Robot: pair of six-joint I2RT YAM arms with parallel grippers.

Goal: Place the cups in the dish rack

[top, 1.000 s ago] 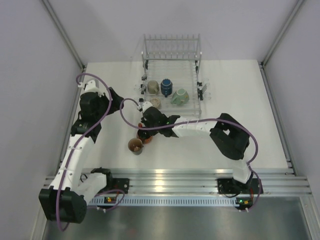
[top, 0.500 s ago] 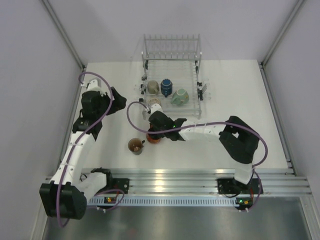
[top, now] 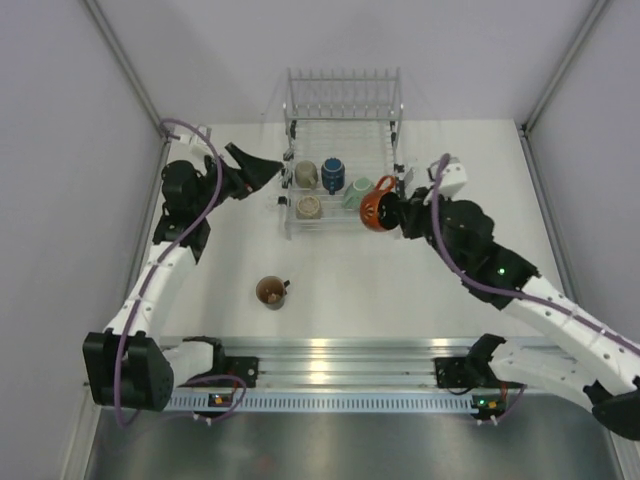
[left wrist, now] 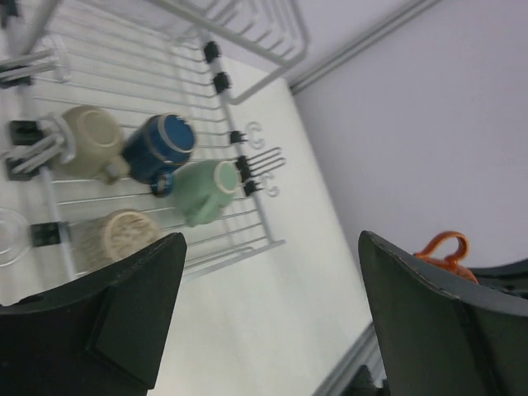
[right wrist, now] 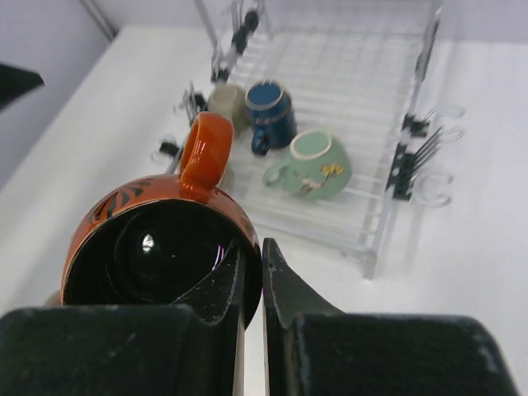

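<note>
My right gripper is shut on the rim of an orange-brown cup, one finger inside it and one outside. It holds the cup in the air over the front right corner of the dish rack, handle up. In the rack lie a beige cup, a dark blue cup, a mint-green cup partly hidden behind the orange one, and a second beige cup. My left gripper hangs open and empty at the rack's left side.
A dark brownish cup stands upright on the white table in front of the rack, to the left. A row of upright tines closes the rack's far end. Metal rails run along the near edge.
My right gripper shut on the orange-brown cup left of the rack's front, lifted it and swung it right to the rack's front right corner. My left gripper rose toward the rack's left side.
</note>
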